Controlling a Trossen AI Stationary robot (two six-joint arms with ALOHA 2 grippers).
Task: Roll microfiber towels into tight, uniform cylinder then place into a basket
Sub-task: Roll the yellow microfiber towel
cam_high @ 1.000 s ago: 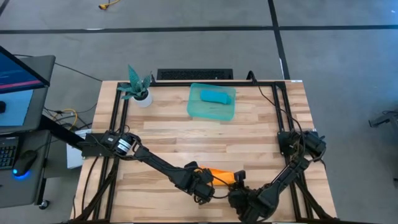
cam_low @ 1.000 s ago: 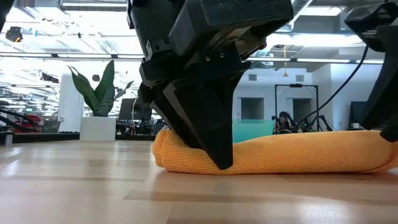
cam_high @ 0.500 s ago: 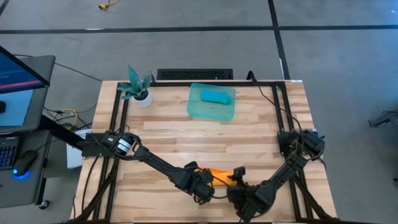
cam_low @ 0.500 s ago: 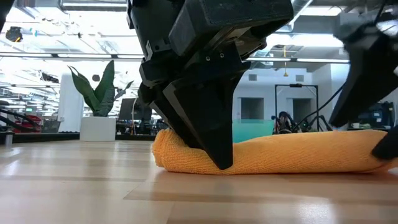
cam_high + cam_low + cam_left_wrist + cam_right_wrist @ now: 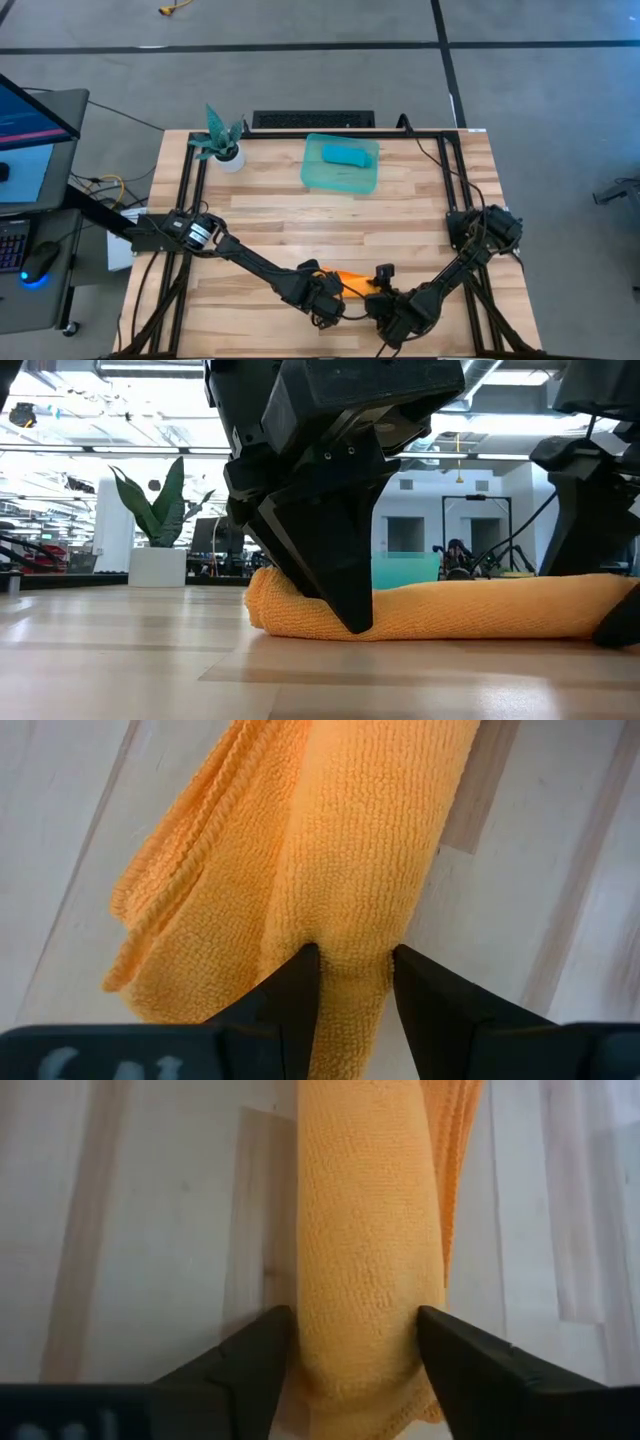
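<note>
Rolling of the orange towel (image 5: 352, 281) looks unfinished; it lies partly rolled at the desk's (image 5: 300, 215) near edge. Left gripper (image 5: 350, 982) is clamped on one end. Right gripper (image 5: 355, 1342) straddles the other end, fingers spread, apparently not squeezing. Blue towel (image 5: 347, 153) already sits in the basket (image 5: 330, 179). Next likely: right closes, rolling goes on. No readable writing.

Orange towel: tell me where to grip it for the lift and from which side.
Grip the orange towel at its two ends, from above, fingers across the roll. It lies as a long, unfinished roll on the table. The left gripper already pinches one end; the right gripper straddles the other, open. One middle grip would probably let the ends sag and unroll.
</note>
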